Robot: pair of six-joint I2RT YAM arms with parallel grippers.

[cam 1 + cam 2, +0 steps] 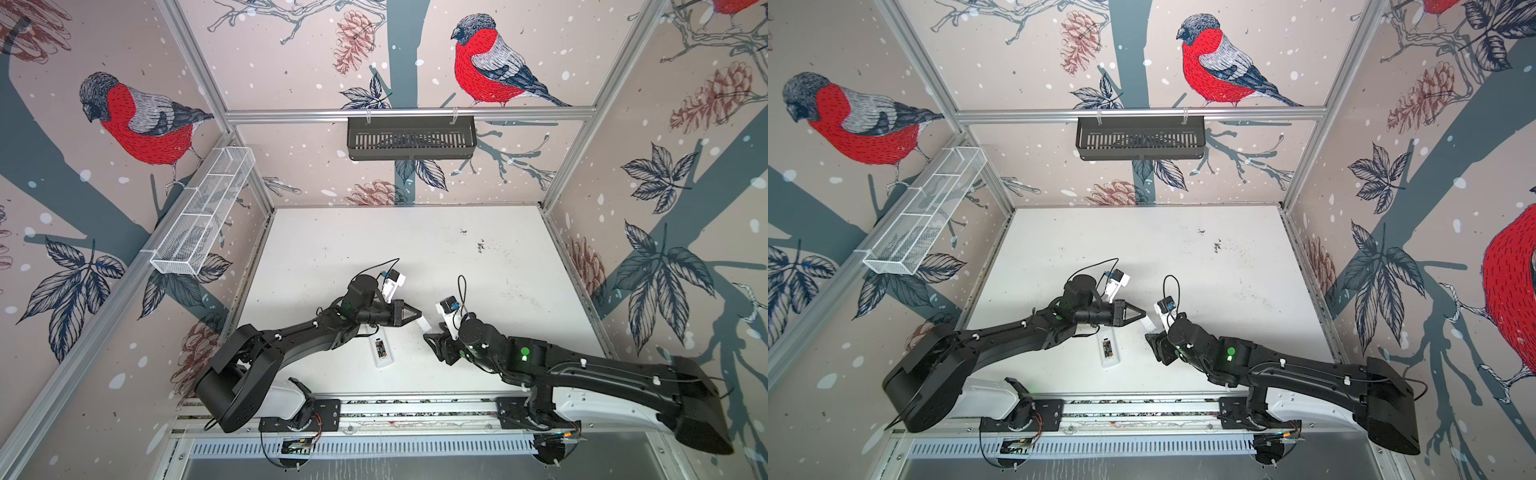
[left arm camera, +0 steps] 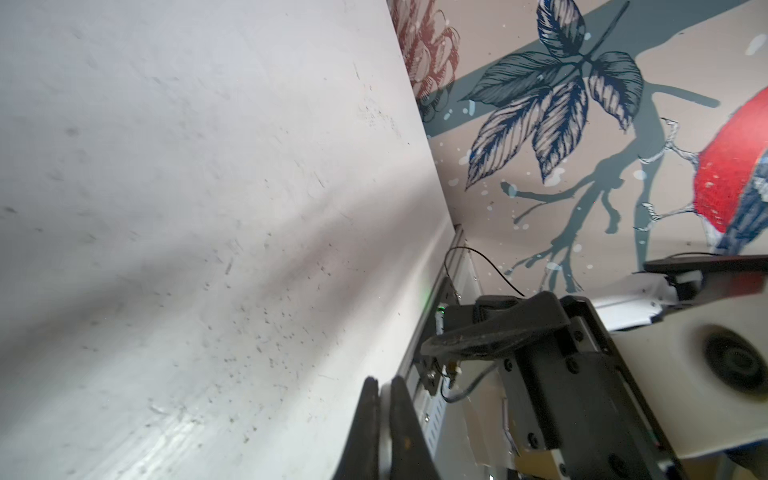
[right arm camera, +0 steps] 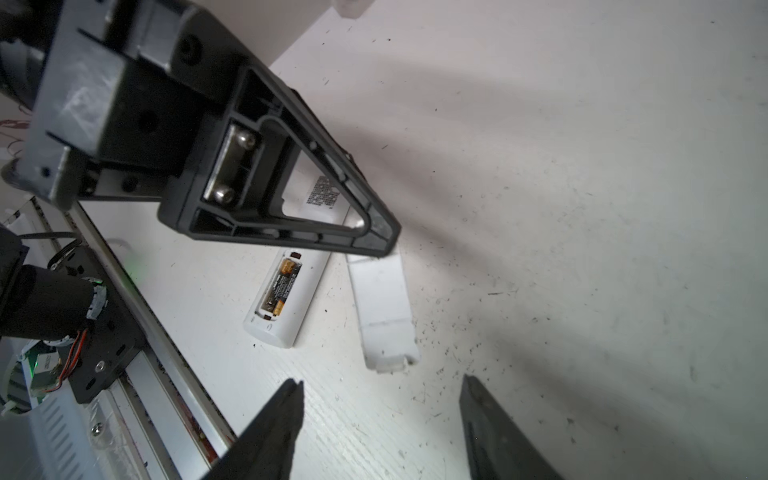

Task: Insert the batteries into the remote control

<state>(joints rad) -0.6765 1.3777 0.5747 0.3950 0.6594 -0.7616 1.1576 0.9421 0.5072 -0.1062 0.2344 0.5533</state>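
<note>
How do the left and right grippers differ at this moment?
The left gripper has its fingers shut on one end of the white battery cover; the right gripper has its fingers apart and holds nothing. The left gripper reaches in from the left, the right gripper from the right, tips facing. Both are black and hover near the remote control, whose open compartment shows the batteries.

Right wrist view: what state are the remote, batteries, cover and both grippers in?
remote control: lying back up, battery compartment open.
batteries: both seated side by side in the compartment.
battery cover: off the remote, pinched at one end.
left gripper: fingers shut on the battery cover.
right gripper: fingers open, holding nothing.
</note>
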